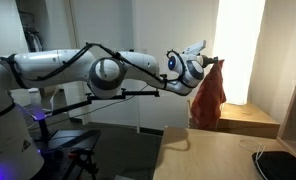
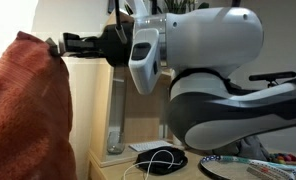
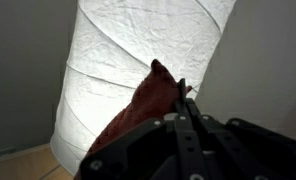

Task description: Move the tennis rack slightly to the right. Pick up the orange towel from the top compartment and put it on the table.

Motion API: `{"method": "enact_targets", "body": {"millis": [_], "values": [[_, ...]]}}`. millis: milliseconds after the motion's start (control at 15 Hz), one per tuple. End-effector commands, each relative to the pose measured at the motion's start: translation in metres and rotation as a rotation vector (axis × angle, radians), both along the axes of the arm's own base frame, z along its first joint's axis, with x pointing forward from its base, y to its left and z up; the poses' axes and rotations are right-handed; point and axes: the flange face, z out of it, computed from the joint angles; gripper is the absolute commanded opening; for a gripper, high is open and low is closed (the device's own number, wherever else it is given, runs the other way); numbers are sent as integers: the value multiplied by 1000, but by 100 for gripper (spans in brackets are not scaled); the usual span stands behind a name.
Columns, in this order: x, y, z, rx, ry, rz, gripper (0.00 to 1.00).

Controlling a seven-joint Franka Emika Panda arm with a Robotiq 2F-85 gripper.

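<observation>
The orange towel (image 1: 208, 97) hangs in folds from my gripper (image 1: 215, 63), lifted above the pale wooden box (image 1: 250, 120) and the table (image 1: 213, 157). In an exterior view the orange towel (image 2: 28, 110) fills the left side, pinched at its top corner by the gripper (image 2: 60, 45). In the wrist view the jaws are shut on the towel (image 3: 138, 110) at the gripper (image 3: 180, 92). The tennis rack shows only as part of its white-framed head (image 2: 246, 165) at the bottom right.
A tall glowing white paper lamp (image 3: 138, 60) stands right behind the towel. A flat black pad (image 1: 285, 163) with a white cable lies on the table; a black round object with a white cable (image 2: 158, 160) sits on the wooden surface.
</observation>
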Motion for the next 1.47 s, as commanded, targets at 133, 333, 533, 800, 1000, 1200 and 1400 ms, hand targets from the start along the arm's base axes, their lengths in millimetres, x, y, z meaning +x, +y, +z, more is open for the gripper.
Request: {"method": "enact_targets", "body": {"millis": [133, 333, 533, 800, 1000, 1200, 1400], "values": [[24, -57, 16, 129, 11, -109, 2], [34, -85, 24, 184, 7, -165, 2], [35, -87, 28, 179, -4, -171, 2], [18, -56, 40, 167, -24, -79, 2], [22, -58, 40, 219, -12, -118, 2], [32, -88, 44, 265, -17, -171, 2], [40, -111, 46, 295, -17, -218, 2]]}}
